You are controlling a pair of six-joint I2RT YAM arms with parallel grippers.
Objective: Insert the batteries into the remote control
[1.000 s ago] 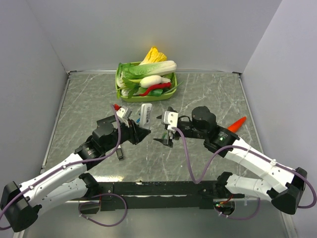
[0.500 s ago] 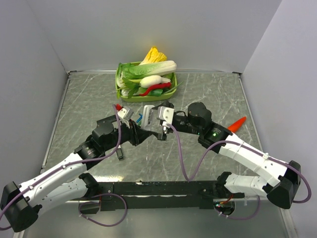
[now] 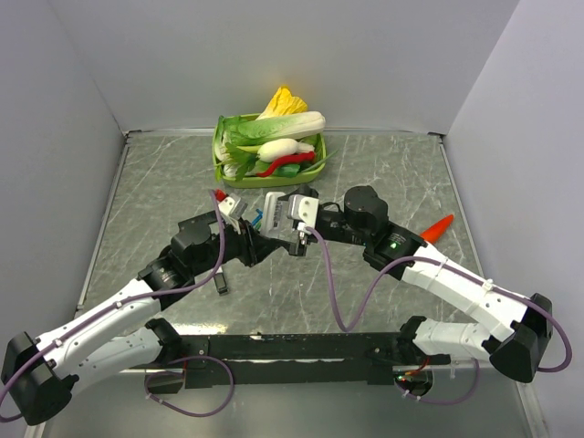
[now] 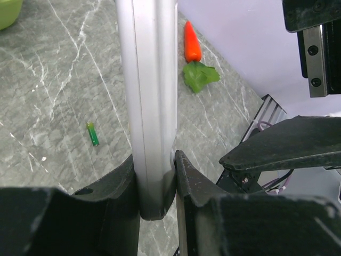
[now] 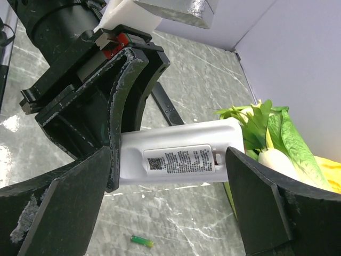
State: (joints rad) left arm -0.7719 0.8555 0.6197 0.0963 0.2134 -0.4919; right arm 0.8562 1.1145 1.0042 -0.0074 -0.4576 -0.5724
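My left gripper (image 4: 155,176) is shut on the lower end of the white remote control (image 4: 148,96), holding it above the table. In the right wrist view the remote control (image 5: 181,157) lies crosswise with its labelled back panel facing the camera. My right gripper (image 5: 168,213) is open, one finger off each end of the remote, touching neither. A green battery (image 5: 141,241) lies on the table below; it also shows as the green battery (image 4: 93,133) left of the remote. From above, the left gripper (image 3: 265,239) and right gripper (image 3: 294,245) meet at the remote control (image 3: 272,203).
A green basket (image 3: 219,166) of toy vegetables stands at the back. A toy carrot (image 3: 436,228) lies at the right. A black remote (image 3: 220,283) lies beside the left arm. Grey walls close in the marble table on three sides.
The right arm has moved a little way left to the held remote, its open fingers now bracketing it. The left arm and remote have stayed put.
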